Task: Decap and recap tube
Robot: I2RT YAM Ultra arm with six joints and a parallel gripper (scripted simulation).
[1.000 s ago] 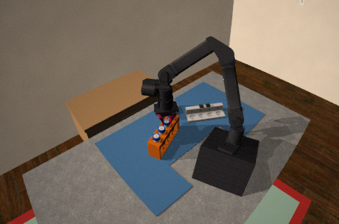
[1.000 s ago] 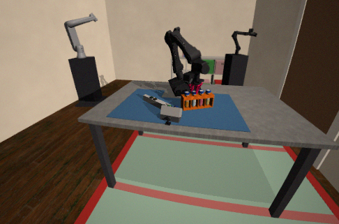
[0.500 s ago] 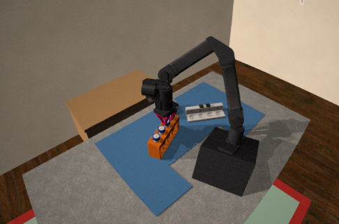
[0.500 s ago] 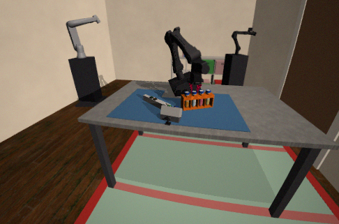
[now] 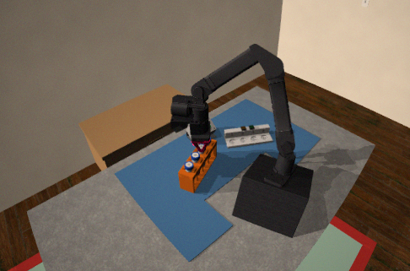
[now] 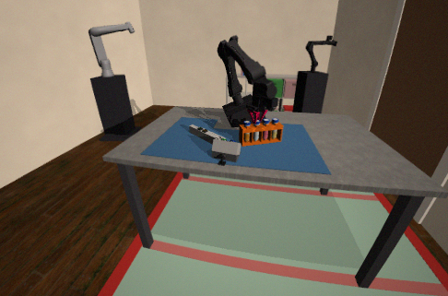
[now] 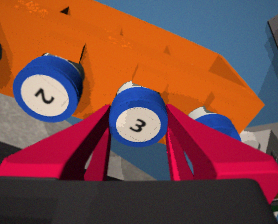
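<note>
The orange decapping station stands on the blue mat, with several blue-capped tubes in a row; it also shows in the exterior view. My gripper points down over the station. Its red fingers are shut on the sides of the blue cap with dot 3. The cap sits at the top of its tube, and a bit of the tube's rim shows behind it. Cap 2 stands free to the left. Another blue cap is partly hidden behind the right finger. In the top view the gripper is at the far end of the station.
The white cap tray with its console lies behind the station, near the arm's black base. The small grey key desk stands at the front of the mat. A tan side table stands beyond the table.
</note>
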